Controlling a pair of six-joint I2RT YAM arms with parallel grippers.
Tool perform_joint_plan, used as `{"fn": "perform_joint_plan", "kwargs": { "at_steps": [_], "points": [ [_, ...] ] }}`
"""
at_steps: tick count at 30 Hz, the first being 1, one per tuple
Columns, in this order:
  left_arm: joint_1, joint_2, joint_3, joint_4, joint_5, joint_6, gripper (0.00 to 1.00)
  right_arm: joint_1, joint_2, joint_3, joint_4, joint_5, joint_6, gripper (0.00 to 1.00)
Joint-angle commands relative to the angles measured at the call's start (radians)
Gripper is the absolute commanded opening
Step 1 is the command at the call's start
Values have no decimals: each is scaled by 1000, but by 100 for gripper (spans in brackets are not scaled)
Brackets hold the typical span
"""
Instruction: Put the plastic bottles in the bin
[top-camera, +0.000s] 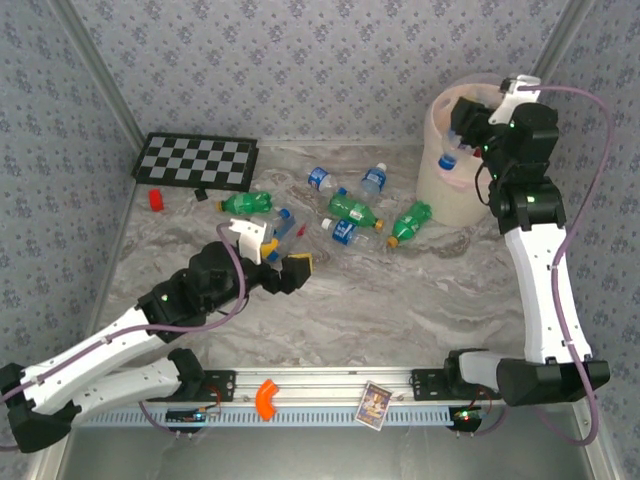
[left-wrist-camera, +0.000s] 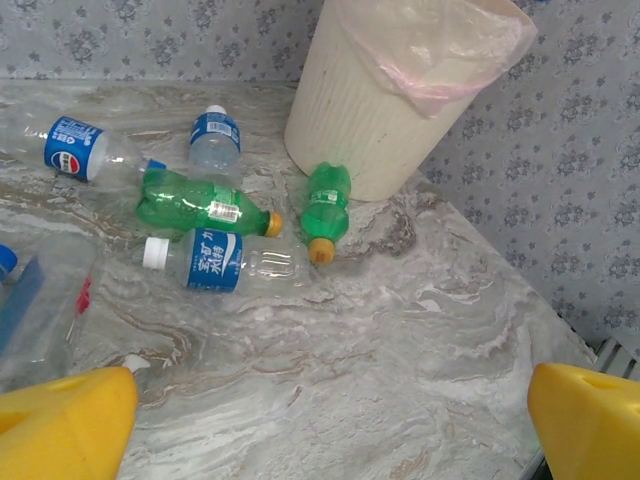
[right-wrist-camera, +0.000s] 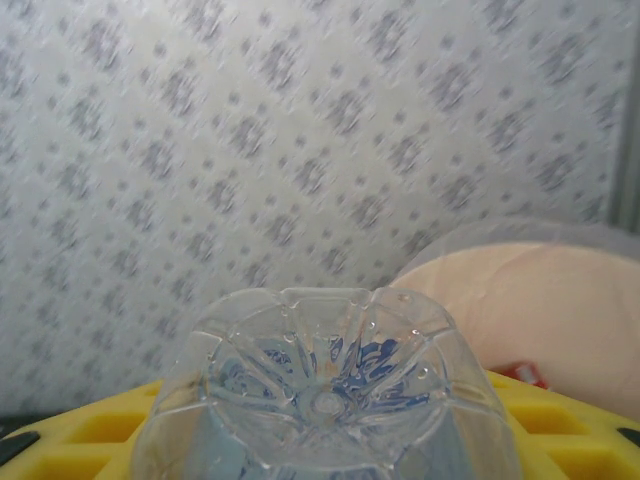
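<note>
Several plastic bottles lie on the marble table: green ones and clear blue-labelled ones. My right gripper is shut on a clear blue-labelled bottle, cap down, over the pale bin. In the right wrist view the held bottle's base sits between the yellow fingers, with the bin's rim behind. My left gripper is open and well above the table, with nothing between its fingers. Ahead of it lie a clear bottle, two green bottles and the bin.
A checkerboard lies at the back left with a small red block in front of it. Another clear bottle lies just beyond the left gripper. An orange piece and a card rest on the front rail. Patterned walls enclose the table.
</note>
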Motion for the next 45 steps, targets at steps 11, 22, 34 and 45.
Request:
{"fn": "perform_joint_plan", "kwargs": {
  "at_steps": [11,22,34,45],
  "points": [
    [3,-18,16,30,31,-9,100,-105,217,119,292,277,-35,59],
    [3,-51,9,9,19,-18,100,-167,441,312,227,375,-96,57],
    [3,-101,-6,-24,-5,-20,100,-181,545,423,115,369,-156,80],
    [4,-94,-22,1,9,-32,100,-145,438,332,108,293,-98,99]
  ]
}}
